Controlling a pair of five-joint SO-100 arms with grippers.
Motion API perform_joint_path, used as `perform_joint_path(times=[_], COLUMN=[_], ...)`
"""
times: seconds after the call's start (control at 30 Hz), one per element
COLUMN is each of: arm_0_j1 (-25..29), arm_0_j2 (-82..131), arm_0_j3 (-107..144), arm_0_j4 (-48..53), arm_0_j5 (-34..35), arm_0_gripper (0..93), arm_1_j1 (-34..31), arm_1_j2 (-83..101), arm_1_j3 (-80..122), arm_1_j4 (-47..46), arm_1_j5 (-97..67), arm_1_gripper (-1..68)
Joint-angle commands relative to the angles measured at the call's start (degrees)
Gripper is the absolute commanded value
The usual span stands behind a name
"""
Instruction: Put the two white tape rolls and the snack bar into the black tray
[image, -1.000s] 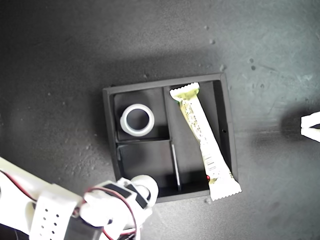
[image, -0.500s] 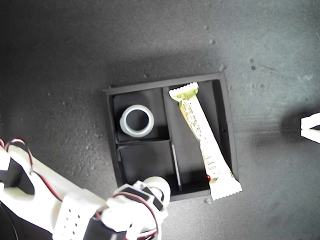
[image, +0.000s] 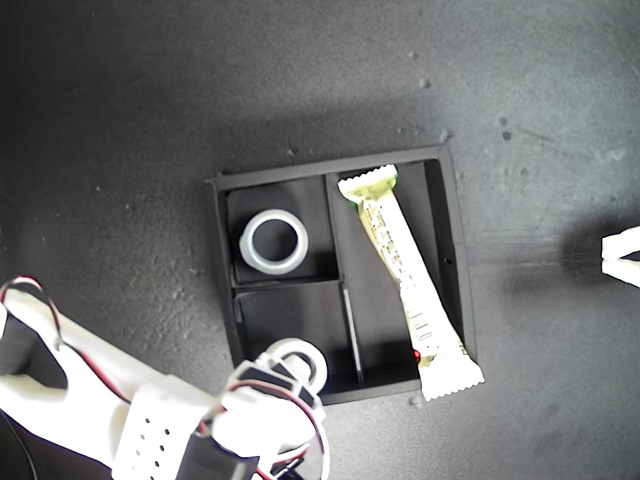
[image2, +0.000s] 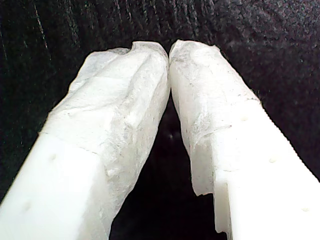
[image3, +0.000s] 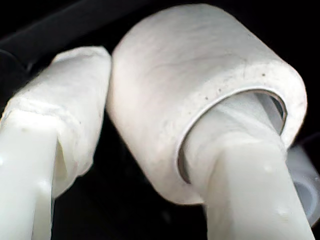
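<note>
The black tray lies in the middle of the exterior view. One white tape roll rests in its upper small compartment. The snack bar lies slanted in the long compartment, its lower crimped end sticking out over the tray wall. My second gripper is shut on the other white tape roll, held at the tray's lower wall by the lower small compartment. In the second wrist view, one finger passes through the roll and the other presses its outside. My first gripper is shut on nothing and shows at the exterior view's right edge.
The tray sits on a dark, speckled tabletop. The second arm's white body and its red and black wires fill the exterior view's lower left corner.
The second arm has swung round in the exterior view's lower left. The held roll has shifted up onto the tray's lower wall. The first gripper has not moved.
</note>
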Motion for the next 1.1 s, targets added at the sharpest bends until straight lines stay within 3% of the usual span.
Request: perform_joint_path(times=[0.0,0.9,1.07], arm_0_j1=[-0.53,-0.09,-0.18], arm_0_j2=[5.45,11.25,20.57], arm_0_j3=[0.44,5.71,17.49], arm_0_j4=[1.05,1.05,1.05], arm_0_j5=[-0.35,0.62,-1.41], arm_0_gripper=[11.5,17.6,16.5], arm_1_j1=[-0.26,-0.62,-0.70], arm_1_j2=[0.53,0.53,0.53], arm_1_j3=[0.62,0.62,0.62], arm_1_j4=[-1.41,-1.76,-1.76], arm_1_j5=[-5.01,-5.36,-5.36], arm_1_gripper=[-0.3,-0.3,-0.3])
